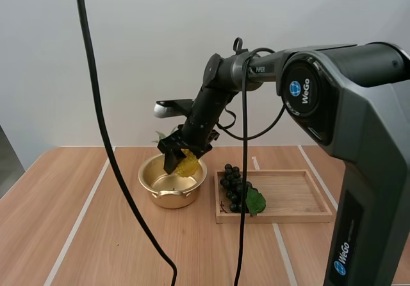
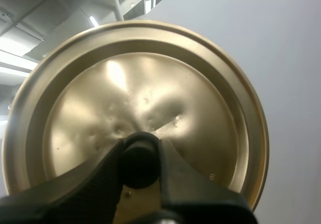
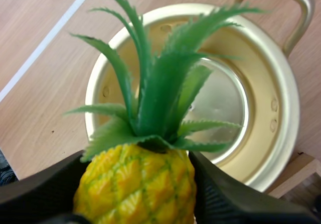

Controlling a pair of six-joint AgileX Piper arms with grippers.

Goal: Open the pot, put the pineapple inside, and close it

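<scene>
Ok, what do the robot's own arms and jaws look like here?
The right arm is dark grey, with smooth rounded housings, a round blue WeGo badge at one joint, white WeGo lettering on the column and PiPER on the slimmer black forearm. Both arms' jaws are black, with finely ribbed inner faces.

In my high view I can read three marks, all in white on the dark housing of the right arm [image 1: 359, 106]. "PiPER" stands in small letters on the slim forearm link [image 1: 261, 69], upper middle of the frame, running along the link's length. "WeGo" sits beside a round blue badge on the big round joint cover [image 1: 307, 103] in the upper right of the frame, and a second "WeGo" with the same kind of blue badge runs sideways up the upright column [image 1: 359, 235] at the lower right corner of the frame.
</scene>
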